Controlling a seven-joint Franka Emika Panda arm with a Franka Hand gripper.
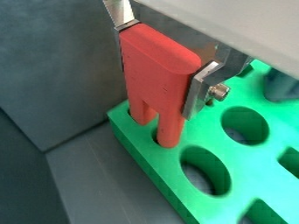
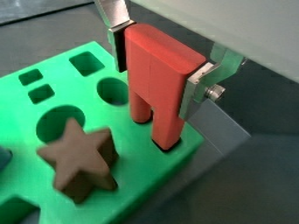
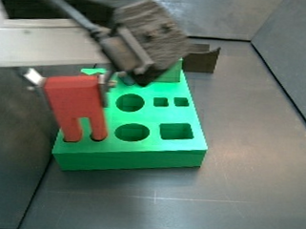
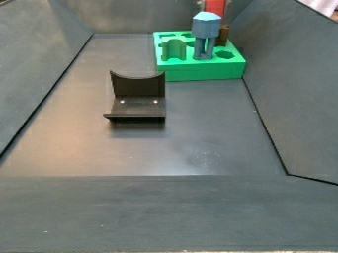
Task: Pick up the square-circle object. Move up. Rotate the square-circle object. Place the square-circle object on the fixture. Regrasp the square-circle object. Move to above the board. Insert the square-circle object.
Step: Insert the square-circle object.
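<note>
Red square-circle object (image 2: pixel 160 83), pinched upright in the hand (image 2: pixel 163 68), is held with its lower prongs just above the green board (image 2: pixel 35 83).

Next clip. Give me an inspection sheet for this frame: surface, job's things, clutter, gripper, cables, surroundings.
Surface: dark grey floor, bare around the pieces.
Job's things: red square-circle object upright, its lower ends just above holes at the green board edge; fixture apart from the board, unoccupied.
Clutter: brown star peg seated in the board; blue peg standing on the board.
Gripper: gripper over the board, fingers clamping the red piece's sides.
Cables: dark cable running to the wrist.
Surroundings: grey sloped walls.
</note>
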